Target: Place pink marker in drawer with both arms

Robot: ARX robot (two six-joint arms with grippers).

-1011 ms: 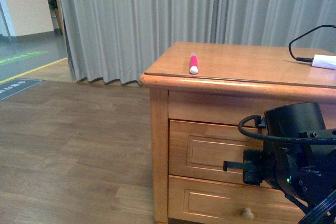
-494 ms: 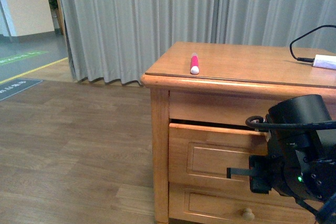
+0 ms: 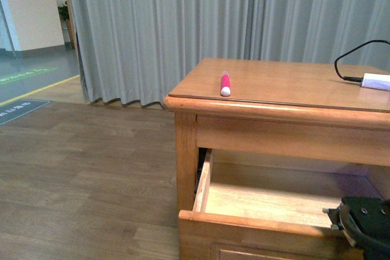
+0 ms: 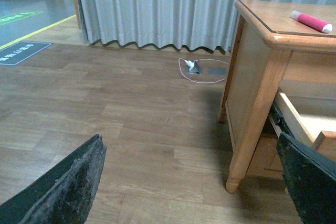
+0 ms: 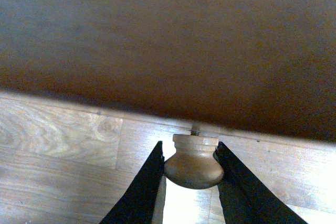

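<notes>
The pink marker (image 3: 225, 83) lies on the top of the wooden table (image 3: 286, 109), near its front left corner; the left wrist view shows the pink marker (image 4: 311, 21) there too. Below the top, the drawer (image 3: 256, 222) stands pulled far out, its pale inside bare. My right gripper (image 5: 191, 153) is shut on the drawer's round wooden knob (image 5: 193, 167), one finger on each side. Only part of the right arm (image 3: 365, 222) shows at the drawer front. My left gripper (image 4: 190, 140) hangs open over the floor, left of the table, holding nothing.
A small white box (image 3: 376, 81) with a black cable lies at the table top's far right. Grey curtains (image 3: 183, 28) hang behind. A floor socket with a white cable (image 4: 197, 68) lies near the curtain. The table's front leg (image 4: 247, 145) stands close to the left gripper.
The drawer has slid from shut to far open. The right arm, holding the knob, has drawn back and dropped toward the lower right of the front view.
</notes>
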